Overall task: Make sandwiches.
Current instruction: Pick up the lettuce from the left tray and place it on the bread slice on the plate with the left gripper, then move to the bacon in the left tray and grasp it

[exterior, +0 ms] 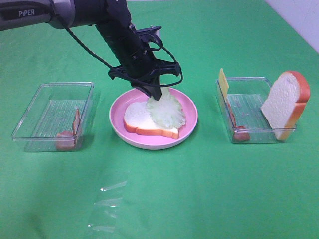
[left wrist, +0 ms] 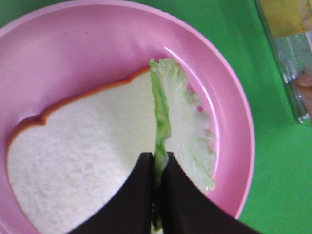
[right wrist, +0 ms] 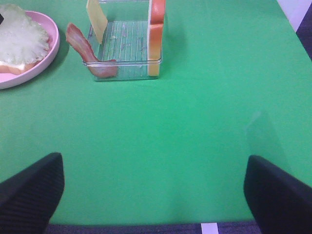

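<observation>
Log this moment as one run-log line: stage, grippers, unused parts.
stage: lettuce leaf on bread slice, pink plate | left gripper: shut on lettuce leaf | right gripper: open, empty | unused: bacon, cheese, second bread slice

The left arm [exterior: 119,40] slants down over the far side of the plate [exterior: 118,128], with the left pincer [exterior: 156,94] clamped on the lettuce [exterior: 170,110], blocking any way in from above and behind; the near rim is open. Bare tabletop [exterior: 209,189] separates the plate from the 2 trays, the left tray [exterior: 30,117] and the right tray [exterior: 249,79]. In the right tray an upright bread slice [exterior: 284,102] and a cheese slice [exterior: 223,82] wall off both ends. Pale glare shows near the front. The right pincer [right wrist: 156,190], spread wide, faces bare tabletop.
</observation>
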`<state>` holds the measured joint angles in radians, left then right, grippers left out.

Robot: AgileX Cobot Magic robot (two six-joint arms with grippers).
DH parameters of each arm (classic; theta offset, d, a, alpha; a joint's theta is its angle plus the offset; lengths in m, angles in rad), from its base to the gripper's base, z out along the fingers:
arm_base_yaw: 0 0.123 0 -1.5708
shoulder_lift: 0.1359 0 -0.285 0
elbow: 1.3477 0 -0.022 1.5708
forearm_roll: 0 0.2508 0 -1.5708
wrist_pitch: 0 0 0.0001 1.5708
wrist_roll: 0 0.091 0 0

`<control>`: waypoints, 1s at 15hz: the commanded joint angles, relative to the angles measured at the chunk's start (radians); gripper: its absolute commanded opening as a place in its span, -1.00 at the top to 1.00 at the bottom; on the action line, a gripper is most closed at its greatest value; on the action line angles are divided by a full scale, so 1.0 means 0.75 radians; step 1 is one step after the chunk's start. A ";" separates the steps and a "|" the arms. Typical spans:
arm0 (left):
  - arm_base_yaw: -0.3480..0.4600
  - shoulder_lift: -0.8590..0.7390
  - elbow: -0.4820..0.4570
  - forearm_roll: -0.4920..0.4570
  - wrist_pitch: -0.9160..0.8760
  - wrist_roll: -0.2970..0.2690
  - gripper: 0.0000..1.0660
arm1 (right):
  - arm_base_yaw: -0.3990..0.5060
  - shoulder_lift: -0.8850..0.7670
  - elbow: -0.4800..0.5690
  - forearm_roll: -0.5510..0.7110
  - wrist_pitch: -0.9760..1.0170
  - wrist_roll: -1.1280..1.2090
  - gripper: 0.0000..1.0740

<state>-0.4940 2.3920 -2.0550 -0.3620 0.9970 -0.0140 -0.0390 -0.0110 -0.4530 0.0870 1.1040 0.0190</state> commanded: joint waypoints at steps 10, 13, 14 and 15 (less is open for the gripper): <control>-0.008 -0.017 -0.011 0.131 0.031 -0.059 -0.09 | 0.001 -0.023 0.004 0.004 -0.007 -0.017 -0.78; -0.008 -0.075 -0.055 0.247 0.149 -0.081 -0.91 | 0.001 -0.023 0.004 0.004 -0.007 -0.017 -0.78; -0.008 -0.092 -0.087 0.248 0.236 -0.088 -0.91 | 0.001 -0.023 0.004 0.004 -0.007 -0.017 -0.78; -0.008 -0.119 -0.105 0.251 0.323 -0.084 -0.91 | 0.001 -0.023 0.004 0.004 -0.007 -0.017 -0.78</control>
<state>-0.4940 2.3170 -2.1240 -0.1740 1.1870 -0.0710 -0.0390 -0.0110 -0.4530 0.0870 1.1040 0.0190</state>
